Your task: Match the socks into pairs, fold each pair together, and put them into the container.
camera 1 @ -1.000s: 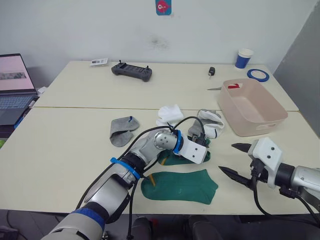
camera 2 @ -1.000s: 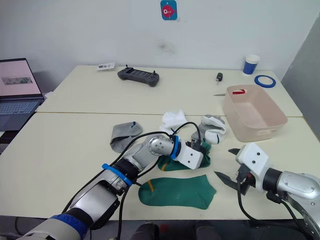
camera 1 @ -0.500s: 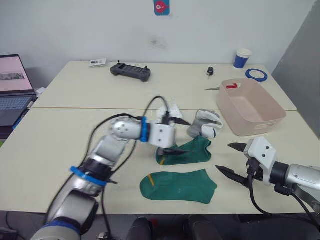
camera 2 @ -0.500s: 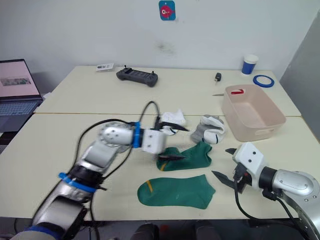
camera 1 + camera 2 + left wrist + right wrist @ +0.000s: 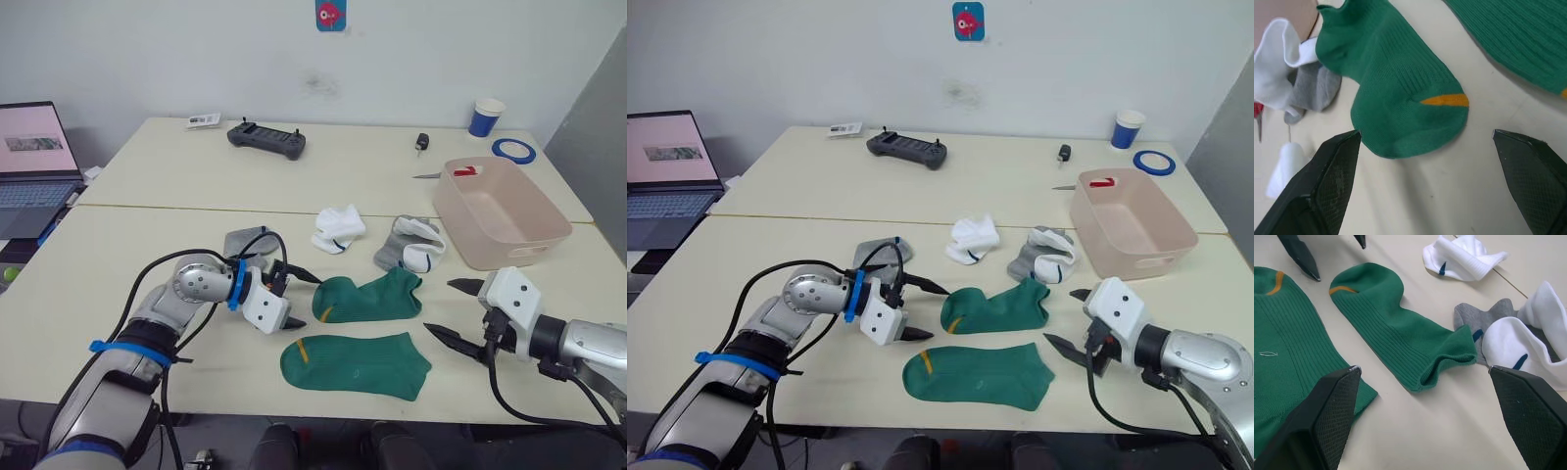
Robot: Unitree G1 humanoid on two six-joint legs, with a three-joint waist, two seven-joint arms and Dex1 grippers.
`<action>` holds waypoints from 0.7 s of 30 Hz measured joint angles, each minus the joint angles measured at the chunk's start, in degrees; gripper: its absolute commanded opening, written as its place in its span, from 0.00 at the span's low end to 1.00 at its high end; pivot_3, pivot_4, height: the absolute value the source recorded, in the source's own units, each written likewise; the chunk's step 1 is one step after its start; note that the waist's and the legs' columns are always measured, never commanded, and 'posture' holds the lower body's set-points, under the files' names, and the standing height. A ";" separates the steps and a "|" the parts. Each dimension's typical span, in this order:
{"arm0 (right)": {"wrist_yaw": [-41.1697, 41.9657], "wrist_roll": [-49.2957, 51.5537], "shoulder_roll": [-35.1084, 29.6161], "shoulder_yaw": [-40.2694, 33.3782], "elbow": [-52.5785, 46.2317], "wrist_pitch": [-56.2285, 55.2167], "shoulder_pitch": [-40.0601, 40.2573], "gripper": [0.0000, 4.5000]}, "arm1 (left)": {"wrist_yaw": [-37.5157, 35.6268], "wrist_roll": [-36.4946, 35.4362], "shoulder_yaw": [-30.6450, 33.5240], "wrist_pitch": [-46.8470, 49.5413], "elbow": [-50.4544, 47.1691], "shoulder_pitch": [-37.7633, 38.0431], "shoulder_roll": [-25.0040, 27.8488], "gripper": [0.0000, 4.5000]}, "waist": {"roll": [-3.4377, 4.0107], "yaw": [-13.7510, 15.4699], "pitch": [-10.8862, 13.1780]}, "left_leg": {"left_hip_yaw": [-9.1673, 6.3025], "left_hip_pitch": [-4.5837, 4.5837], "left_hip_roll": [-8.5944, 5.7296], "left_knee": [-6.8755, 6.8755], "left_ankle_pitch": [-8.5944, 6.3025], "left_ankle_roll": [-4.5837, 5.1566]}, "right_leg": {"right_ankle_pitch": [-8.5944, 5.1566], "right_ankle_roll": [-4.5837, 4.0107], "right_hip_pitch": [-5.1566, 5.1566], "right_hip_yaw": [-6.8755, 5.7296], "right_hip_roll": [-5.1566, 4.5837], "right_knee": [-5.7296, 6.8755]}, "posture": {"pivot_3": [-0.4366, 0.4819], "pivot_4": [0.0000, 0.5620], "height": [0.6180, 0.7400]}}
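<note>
Lying flat in the lower centre of the left eye view, two green ankle socks with yellow toe marks sit just apart on the cream table (image 5: 147, 186): the nearer green sock (image 5: 356, 363) stretched flat, the farther green sock (image 5: 369, 297) just above it. The left gripper (image 5: 296, 300) hovers beside the farther sock's toe end, its black fingers spread wide and holding nothing. The right gripper (image 5: 453, 311) is at the lower right of the frame, its fingers likewise spread wide and empty, near the cuff ends of both green socks. Above the green pair, at mid-frame, a white sock (image 5: 337, 228) lies crumpled, and to its right a grey sock and a white one form a bunched heap (image 5: 409, 245). Another grey sock (image 5: 247, 242) lies behind the left arm. The pale pink rectangular plastic bin (image 5: 534, 235) stands at the right, just beside that heap.
</note>
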 measured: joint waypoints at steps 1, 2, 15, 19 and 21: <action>-0.02 0.02 0.00 0.00 -0.02 0.19 0.00 1.00 | 0.76 0.79 -0.42 -1.24 1.20 -0.85 -0.39 0.95 | 0.00 -0.01 0.00 | 0.01 0.02 -0.01 0.00 0.00 0.00 | 0.00 0.00 0.02 0.01 -0.01 0.00 | 0.48 0.27 1.00; -0.03 0.02 0.00 0.00 -0.04 0.28 0.00 1.00 | 1.21 1.29 -0.62 -1.86 1.85 -1.30 -0.66 0.91 | 0.01 -0.01 -0.01 | 0.01 0.02 -0.01 0.00 0.00 0.00 | 0.00 0.00 0.02 0.01 -0.01 0.00 | 0.48 0.27 1.00; -2.91 -1.58 1.42 1.50 -0.11 0.75 -2.10 1.00 | 7.30 4.81 -4.72 -10.19 10.19 -2.42 -3.15 0.03 | 0.07 0.08 -0.06 | 0.00 0.02 -0.01 0.00 0.00 0.00 | 0.01 0.01 0.03 0.00 -0.01 -0.02 | 0.48 0.27 1.00; -2.41 -6.32 1.07 5.80 0.77 -4.65 -2.21 1.00 | 8.18 1.13 -4.18 -11.28 10.15 -0.30 -0.82 0.01 | 0.08 -0.48 -0.06 | 0.00 0.01 0.05 -0.05 0.00 0.00 | 0.00 0.01 -0.03 -0.01 0.03 -0.02 | 0.48 0.27 1.00; -0.70 -14.20 -3.97 10.16 4.75 -14.28 -2.23 1.00 | 8.39 -0.62 -3.60 -10.57 10.13 0.57 -0.57 0.01 | 0.08 -0.70 -0.06 | 0.05 0.03 0.02 -0.03 0.00 0.00 | 0.00 0.01 -0.03 0.04 0.00 -0.02 | 0.48 0.27 1.00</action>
